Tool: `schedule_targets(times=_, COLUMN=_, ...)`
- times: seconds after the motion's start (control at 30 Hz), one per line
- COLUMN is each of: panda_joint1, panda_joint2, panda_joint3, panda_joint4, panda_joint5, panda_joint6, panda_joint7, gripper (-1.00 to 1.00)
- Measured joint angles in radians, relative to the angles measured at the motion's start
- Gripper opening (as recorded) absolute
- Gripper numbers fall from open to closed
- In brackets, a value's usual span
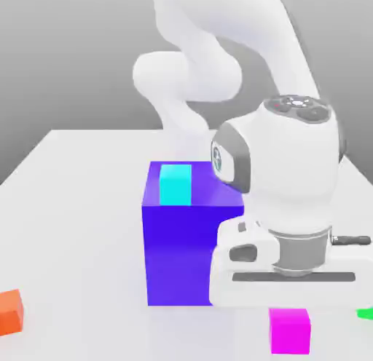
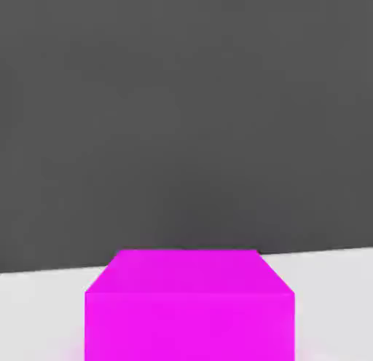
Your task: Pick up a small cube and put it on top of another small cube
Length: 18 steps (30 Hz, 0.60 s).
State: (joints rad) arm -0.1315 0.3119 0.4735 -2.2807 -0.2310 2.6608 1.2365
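So the big blue-purple block [image 1: 191,250] sits mid-tabletop [image 1: 73,207] and I'll use it as the anchor. A cyan cube [image 1: 175,184] rests on its top face, toward the front edge. The arm's hand hangs just off the block's front corner on the exterior view's right, its white body overlapping that edge of the block. The pincer [image 1: 290,312] is clenched shut, and the magenta cube [image 1: 290,330] sits directly under the hand, right by the block's lower front corner. Whether it's actually gripped or just sitting there, I can't tell. In the hand view the same cube shows close up against white tabletop. A sliver of the green cube [image 1: 366,314] peeks out further to the exterior view's right of the block, cut by the frame edge. An orange cube [image 1: 10,312] sits well off to the block's other side, with lots of bare tabletop between them.
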Motion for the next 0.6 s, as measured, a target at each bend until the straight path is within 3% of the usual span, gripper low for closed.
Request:
schedule_targets(times=0.23, panda_joint1=0.168, panda_joint2=-0.001, panda_joint3=0.123, panda_joint4=0.016, panda_joint5=-0.054, panda_joint6=-0.085, panda_joint7=-0.001, gripper=-1.00)
schedule_targets(times=0.3, panda_joint1=0.193, panda_joint2=-0.035, panda_joint3=0.149, panda_joint4=-0.033, panda_joint5=-0.042, panda_joint6=-0.112, panda_joint7=0.024, gripper=-1.00)
schedule_targets(times=0.43, panda_joint1=0.266, panda_joint2=0.058, panda_joint3=0.073, panda_joint4=-0.048, panda_joint5=-0.151, panda_joint6=-0.040, panda_joint7=0.121, gripper=-1.00)
schedule_targets(times=0.47, panda_joint1=0.287, panda_joint2=0.090, panda_joint3=0.046, panda_joint4=-0.045, panda_joint5=-0.184, panda_joint6=-0.016, panda_joint7=0.145, gripper=1.00)
schedule_targets(times=0.6, panda_joint1=0.287, panda_joint2=0.090, panda_joint3=0.046, panda_joint4=-0.045, panda_joint5=-0.184, panda_joint6=-0.016, panda_joint7=0.145, gripper=1.00)
